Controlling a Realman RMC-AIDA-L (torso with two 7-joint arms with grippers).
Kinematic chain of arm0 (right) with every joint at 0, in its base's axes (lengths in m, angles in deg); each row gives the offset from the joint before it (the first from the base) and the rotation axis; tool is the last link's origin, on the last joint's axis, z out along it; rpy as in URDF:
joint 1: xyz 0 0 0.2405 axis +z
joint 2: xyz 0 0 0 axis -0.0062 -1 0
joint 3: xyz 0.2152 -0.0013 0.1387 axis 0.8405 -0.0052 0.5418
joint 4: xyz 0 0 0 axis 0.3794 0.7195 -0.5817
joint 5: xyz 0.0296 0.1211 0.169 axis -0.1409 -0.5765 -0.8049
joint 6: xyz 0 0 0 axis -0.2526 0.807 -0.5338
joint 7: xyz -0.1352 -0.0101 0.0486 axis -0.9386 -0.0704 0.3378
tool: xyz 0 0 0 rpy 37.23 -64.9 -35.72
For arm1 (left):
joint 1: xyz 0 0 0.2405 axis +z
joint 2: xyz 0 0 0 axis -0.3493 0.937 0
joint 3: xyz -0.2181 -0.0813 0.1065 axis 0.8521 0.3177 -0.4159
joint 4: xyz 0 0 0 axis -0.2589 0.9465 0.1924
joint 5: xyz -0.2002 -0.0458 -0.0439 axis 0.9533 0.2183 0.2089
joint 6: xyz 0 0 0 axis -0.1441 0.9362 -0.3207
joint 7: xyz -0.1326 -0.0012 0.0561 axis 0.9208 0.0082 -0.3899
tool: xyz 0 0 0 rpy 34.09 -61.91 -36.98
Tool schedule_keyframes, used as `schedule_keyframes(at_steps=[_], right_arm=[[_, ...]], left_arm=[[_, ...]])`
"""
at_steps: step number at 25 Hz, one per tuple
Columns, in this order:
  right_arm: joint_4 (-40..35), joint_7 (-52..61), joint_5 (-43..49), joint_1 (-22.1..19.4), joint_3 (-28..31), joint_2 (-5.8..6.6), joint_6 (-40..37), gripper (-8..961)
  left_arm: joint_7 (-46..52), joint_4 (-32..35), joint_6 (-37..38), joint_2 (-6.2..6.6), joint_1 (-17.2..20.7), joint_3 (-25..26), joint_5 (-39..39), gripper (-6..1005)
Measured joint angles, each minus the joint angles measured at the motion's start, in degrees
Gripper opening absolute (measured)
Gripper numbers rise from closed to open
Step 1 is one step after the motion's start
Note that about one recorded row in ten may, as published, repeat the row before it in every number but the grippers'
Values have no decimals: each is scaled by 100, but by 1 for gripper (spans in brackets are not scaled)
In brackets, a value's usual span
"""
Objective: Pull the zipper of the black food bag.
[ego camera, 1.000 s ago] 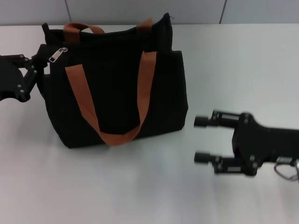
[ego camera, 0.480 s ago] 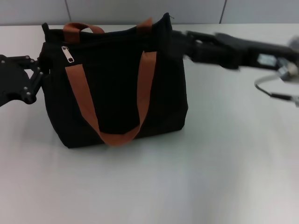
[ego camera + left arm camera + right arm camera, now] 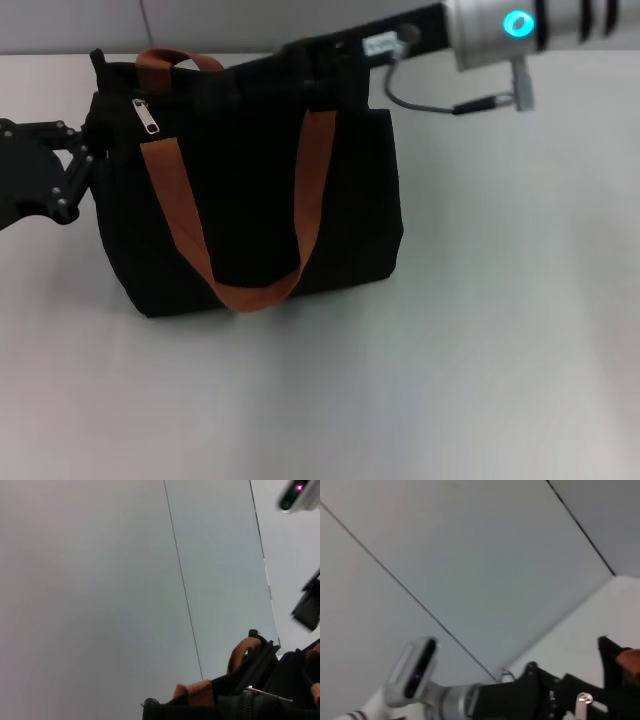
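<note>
Right end effector (image 3: 300, 55) over bag (image 3: 250, 200) top

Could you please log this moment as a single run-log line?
task: pull zipper | black food bag upright on table | left pincer at bag's left end | right pincer over bag top | zipper untouched

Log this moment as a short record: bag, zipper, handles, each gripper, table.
bag: black food bag, upright on the table
zipper: silver pull tab hanging at the bag's upper corner on the robot's left
handles: two rust-orange straps, one hanging down the front face
left gripper: at the bag's left end, beside the zipper corner
right gripper: reaching over the bag's top edge from the right
table: white surface
</note>
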Motion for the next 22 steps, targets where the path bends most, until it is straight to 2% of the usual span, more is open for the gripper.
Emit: schedule_keyframes(at_steps=[2,6,14,19,21,22], right_arm=[[16,275,307,324,-46,-51,238,728],[23,561,476,587,-338,-102,518,723],[7,818,683,788,-528,-158,835,714],[45,821,687,866,-557,-169,934,511],[48,821,689,877,-672,-181,1081,261],[50,829,689,884,-714,-185,1110,258]], left_arm=[[0,0,4,0,-2,-10,0,24],[0,0,17,-8,-15,-13,0,25],[0,1,23,-10,-18,-15,0,27],[0,1,23,-8,-18,-15,0,29],[0,1,23,-8,-18,-14,0,29],[0,1,23,-8,-18,-14,0,30]])
